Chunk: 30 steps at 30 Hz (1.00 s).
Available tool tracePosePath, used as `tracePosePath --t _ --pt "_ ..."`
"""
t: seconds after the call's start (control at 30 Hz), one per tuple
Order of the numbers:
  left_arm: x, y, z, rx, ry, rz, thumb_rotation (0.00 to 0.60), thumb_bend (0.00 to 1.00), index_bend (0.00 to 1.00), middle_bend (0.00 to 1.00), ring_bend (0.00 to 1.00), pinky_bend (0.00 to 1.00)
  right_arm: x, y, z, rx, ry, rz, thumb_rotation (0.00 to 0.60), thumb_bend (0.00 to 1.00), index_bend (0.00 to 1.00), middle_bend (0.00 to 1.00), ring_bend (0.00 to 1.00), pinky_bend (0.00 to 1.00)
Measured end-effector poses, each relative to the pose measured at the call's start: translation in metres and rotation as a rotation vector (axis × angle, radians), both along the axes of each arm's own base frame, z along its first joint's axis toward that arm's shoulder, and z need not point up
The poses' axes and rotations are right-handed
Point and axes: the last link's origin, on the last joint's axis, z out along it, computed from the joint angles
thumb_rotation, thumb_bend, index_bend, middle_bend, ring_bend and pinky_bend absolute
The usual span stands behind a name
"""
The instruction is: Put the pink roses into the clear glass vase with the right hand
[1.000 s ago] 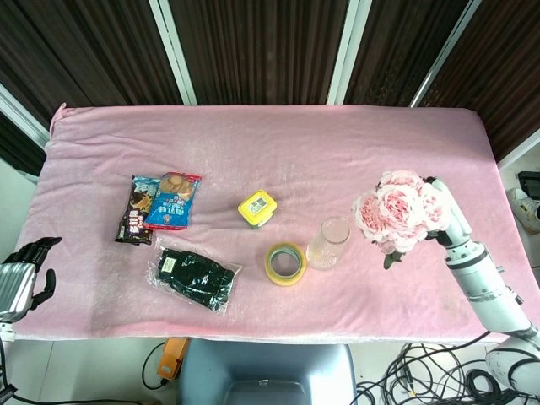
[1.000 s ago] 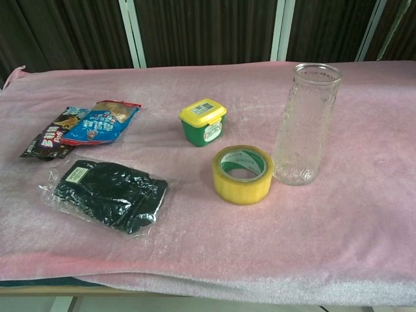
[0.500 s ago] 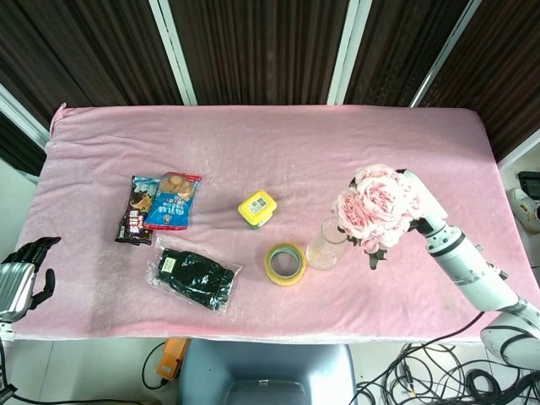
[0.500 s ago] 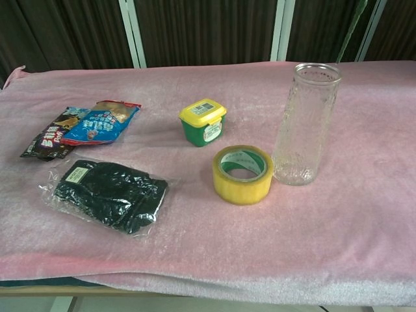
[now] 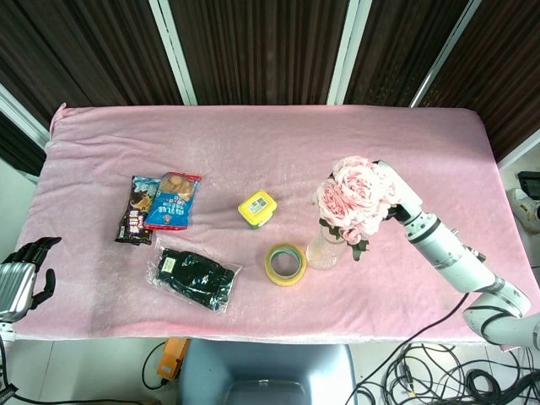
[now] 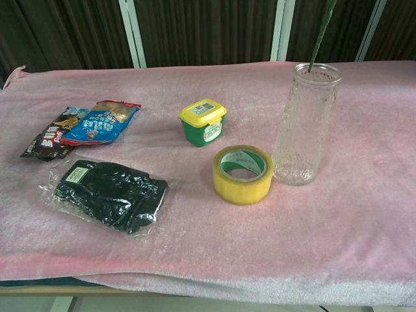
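One bunch of roses (image 5: 353,196) hangs directly above the single glass vase (image 5: 324,247), its blooms covering the vase mouth in the head view. In the chest view one green stem (image 6: 322,29) slants down from the top edge to the rim of the vase (image 6: 305,123); whether its tip is already inside the rim cannot be told. The right robot hand (image 5: 391,192) is mostly hidden behind the blooms at the end of its white arm (image 5: 451,257); it carries the bunch, though the fingers themselves cannot be made out. The left robot hand (image 5: 20,274) sits off the front left corner of the surface (image 5: 253,135), holding nothing, its dark fingers apart and loosely bent.

On the pink cloth lie five other things. One roll of yellow tape (image 6: 242,174) lies flat just left of the vase, very near it. One small green tub (image 6: 203,121) with a yellow lid stands behind the tape. Two snack packets lie at the left, a blue-and-red one (image 6: 97,122) overlapping a dark one (image 6: 47,142). One clear bag of black cloth (image 6: 107,194) lies in front of them, near the front edge.
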Motion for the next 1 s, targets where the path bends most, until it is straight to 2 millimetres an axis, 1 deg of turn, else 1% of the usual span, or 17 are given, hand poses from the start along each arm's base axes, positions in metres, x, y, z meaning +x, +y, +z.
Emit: tracePosePath --t 0.27,0.47,0.77,1.0 --pt "0.0 0.0 0.001 0.0 -0.002 0.0 0.6 0.64 0.19 0.19 0.2 0.37 -0.001 -0.009 -0.013 0.051 -0.015 0.002 0.6 0.37 0.83 0.65 0.59 0.76" --pt "0.0 0.0 0.001 0.002 -0.004 0.0 0.6 0.64 0.19 0.19 0.2 0.37 -0.007 -0.017 -0.028 0.094 -0.016 -0.007 0.6 0.37 0.83 0.65 0.59 0.76" --pt "0.0 0.0 0.001 0.003 -0.006 -0.003 0.6 0.64 0.19 0.19 0.2 0.37 -0.029 -0.027 -0.052 0.158 -0.004 -0.059 0.6 0.37 0.83 0.65 0.59 0.76" --pt "0.0 -0.001 0.002 0.002 -0.006 -0.004 0.6 0.64 0.19 0.19 0.2 0.37 -0.053 -0.032 -0.066 0.177 -0.001 -0.118 0.6 0.37 0.83 0.65 0.59 0.76"
